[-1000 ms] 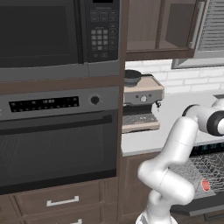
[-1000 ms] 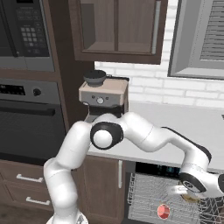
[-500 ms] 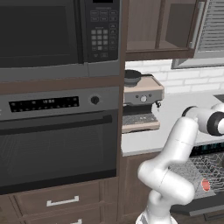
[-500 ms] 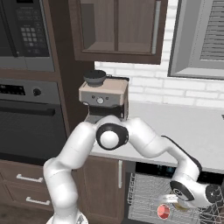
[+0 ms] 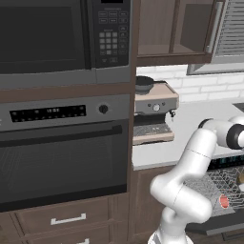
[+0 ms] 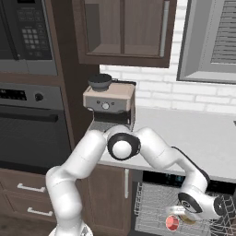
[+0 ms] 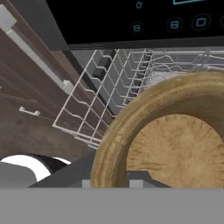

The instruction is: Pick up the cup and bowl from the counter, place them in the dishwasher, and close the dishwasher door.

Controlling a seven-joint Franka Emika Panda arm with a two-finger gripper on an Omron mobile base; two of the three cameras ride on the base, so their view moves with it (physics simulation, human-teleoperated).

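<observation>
The tan bowl (image 7: 175, 144) looms large in the hand view, its rim caught by my gripper (image 7: 111, 181), which is shut on it. In the right base view my gripper (image 6: 184, 213) holds the bowl (image 6: 189, 219) low over the dishwasher's grey wire rack (image 6: 147, 203), right beside the red cup (image 6: 172, 222). The cup (image 5: 224, 201) lies in the rack (image 5: 209, 183) in the left base view too, above the lowered dark door (image 5: 212, 223). A sliver of the bowl (image 5: 240, 178) shows at that view's right edge.
An espresso machine (image 6: 109, 103) with a black pot on top stands on the pale counter (image 6: 203, 133) to the left. The black oven (image 5: 62, 152) and microwave (image 5: 57, 33) fill the wall further left. Dark cabinet fronts (image 7: 30, 96) flank the rack.
The hand has sunk lower with the bowl, from just under the counter edge down to the rack beside the red cup. The cup has not moved.
</observation>
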